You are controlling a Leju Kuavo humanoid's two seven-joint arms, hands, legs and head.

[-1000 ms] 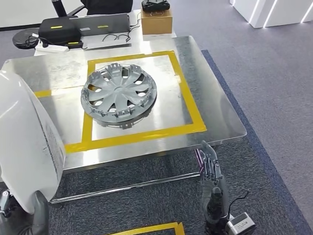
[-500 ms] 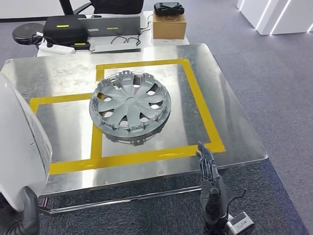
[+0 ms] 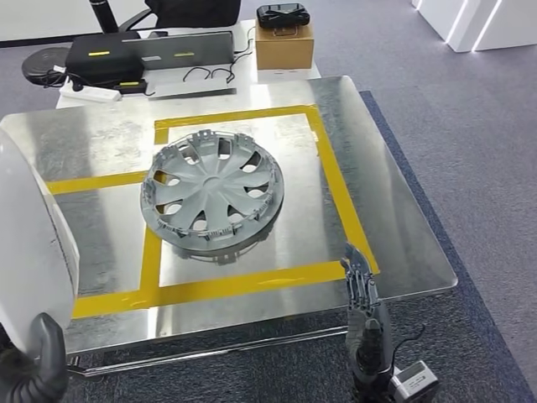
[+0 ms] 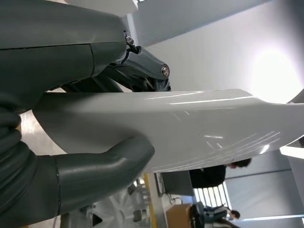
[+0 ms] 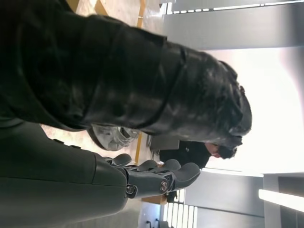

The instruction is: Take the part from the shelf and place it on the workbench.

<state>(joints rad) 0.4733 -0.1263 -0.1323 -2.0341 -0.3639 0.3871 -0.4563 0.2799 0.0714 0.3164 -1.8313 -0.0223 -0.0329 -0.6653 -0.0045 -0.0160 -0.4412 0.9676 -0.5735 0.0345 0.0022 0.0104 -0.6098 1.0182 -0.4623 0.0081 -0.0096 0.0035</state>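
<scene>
One white curved part (image 3: 32, 252) sits at about eight o'clock in the head view, off the near-left edge of the table (image 3: 393, 210), gripped by the left hand (image 4: 71, 156) with thumb and fingers on opposite faces. Toward the table's centre lies a grey hubcap (image 3: 212, 196) inside yellow tape. At five o'clock, the right hand (image 3: 364, 315) holds nothing, fingers extended.

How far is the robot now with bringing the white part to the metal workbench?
Done: the white part is off the shelf and the robot stands at the workbench. In hand: the left hand grips the part, above the workbench's near left edge. Left: setting it down; a grey wheel cover already lies inside the yellow tape. The right hand holds nothing.
</scene>
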